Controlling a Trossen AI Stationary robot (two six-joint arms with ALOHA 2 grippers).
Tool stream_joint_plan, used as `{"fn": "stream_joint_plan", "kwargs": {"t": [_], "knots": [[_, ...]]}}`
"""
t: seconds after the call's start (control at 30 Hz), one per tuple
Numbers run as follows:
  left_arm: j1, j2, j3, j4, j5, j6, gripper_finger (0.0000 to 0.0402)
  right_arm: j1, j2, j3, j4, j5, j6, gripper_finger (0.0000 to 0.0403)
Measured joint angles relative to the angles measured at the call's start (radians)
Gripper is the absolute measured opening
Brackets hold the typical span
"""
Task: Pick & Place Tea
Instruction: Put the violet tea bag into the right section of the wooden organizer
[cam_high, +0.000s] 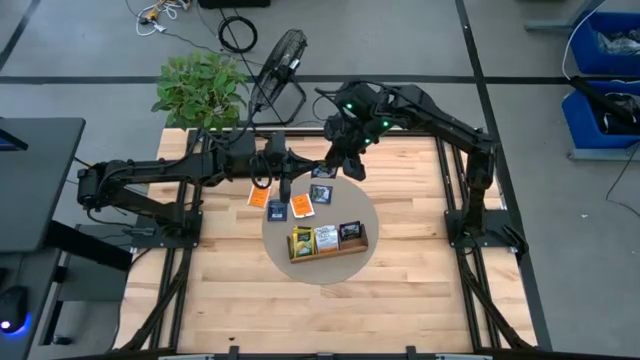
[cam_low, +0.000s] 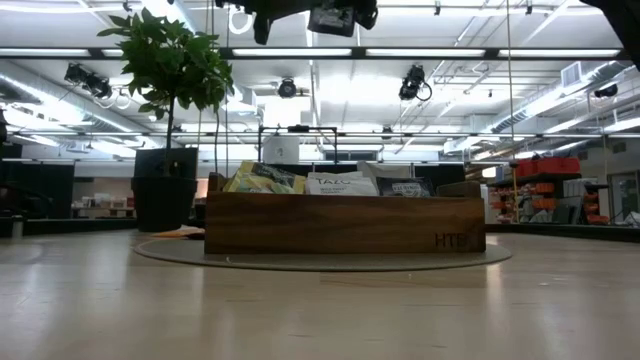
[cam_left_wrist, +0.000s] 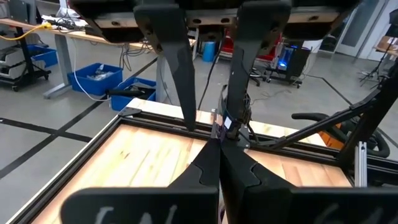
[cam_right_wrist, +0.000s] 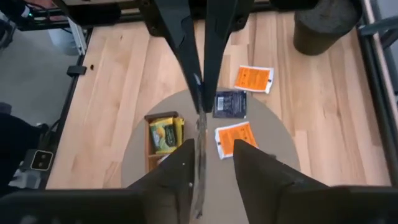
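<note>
Several small tea packets lie flat near the grey round mat's far edge: two orange ones (cam_right_wrist: 253, 79) (cam_right_wrist: 233, 138) and a dark blue one (cam_right_wrist: 230, 104). More packets, yellow (cam_high: 301, 241), white and dark, stand in the wooden tray (cam_high: 328, 252). My right gripper (cam_right_wrist: 202, 109) hovers over the mat, pointing down, closing on a thin packet that shows edge-on. My left gripper (cam_high: 292, 168) hangs level above the loose packets, its fingers (cam_left_wrist: 186, 81) shut on the thin packet. My left gripper pinches the tea packet between its two fingers (cam_right_wrist: 186, 62). Only the packet's thin edge (cam_right_wrist: 199, 149) shows, running along the fingers. It is lifted clear of the mat. Which colour it is cannot be told.
A potted plant (cam_high: 198, 88) and a black fan (cam_high: 280, 60) stand at the table's far left corner. The tray sits on the near half of the round mat (cam_high: 370, 212). Bare wood lies to the left, right and near side of the mat.
</note>
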Motion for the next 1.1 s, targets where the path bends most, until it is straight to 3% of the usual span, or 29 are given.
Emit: {"fn": "stream_joint_plan", "kwargs": {"t": [0.53, 0.77, 1.1], "knots": [[0.0, 0.0, 0.0, -0.029, 0.0, 0.0, 0.0002, 0.0, 0.001, 0.0, -0.003, 0.001, -0.006, 0.0092], [0.0, 0.0, 0.0, -0.029, 0.0, 0.0, 0.0002, 0.002, 0.0, 0.0, -0.004, 0.0, -0.053, 0.0012], [0.0, 0.001, 0.0, -0.029, -0.006, 0.016, 0.0005, 0.002, -0.002, 0.0, -0.012, 0.01, -0.077, 0.0002]]}}
